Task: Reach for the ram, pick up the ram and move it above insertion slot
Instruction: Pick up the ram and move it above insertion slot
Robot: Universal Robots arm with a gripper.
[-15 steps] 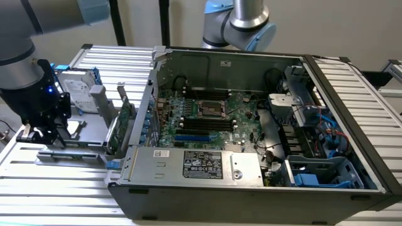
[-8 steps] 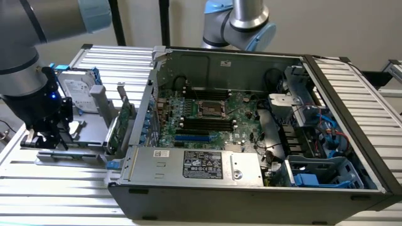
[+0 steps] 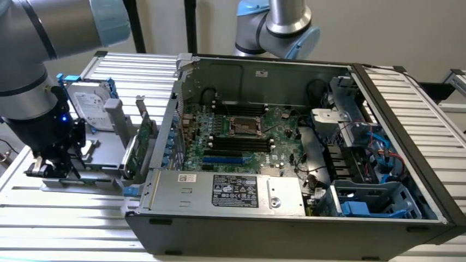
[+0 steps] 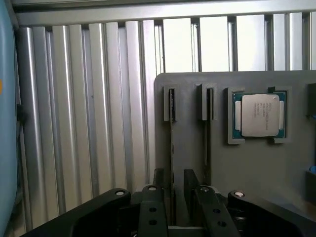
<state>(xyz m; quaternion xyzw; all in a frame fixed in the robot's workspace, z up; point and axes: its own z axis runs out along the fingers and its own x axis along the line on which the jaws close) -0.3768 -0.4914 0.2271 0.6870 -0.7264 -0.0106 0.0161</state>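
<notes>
The ram is seated on edge in a groove of the grey holder, with a second stick and a processor in the same holder. It is straddled by the end effector, fingers apart and not clamped. The reach is judged all but done; a grasp calls for even closing on the thin board

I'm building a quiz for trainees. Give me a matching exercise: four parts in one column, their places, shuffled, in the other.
1 ram
2 processor chip
3 insertion slot
4 hard drive

A on the motherboard inside the case
B flat in a square pocket of the grey holder
C standing outside the case
D edge-on in a groove, flanked by the gripper

Pairs: 1-D, 2-B, 3-A, 4-C
</notes>
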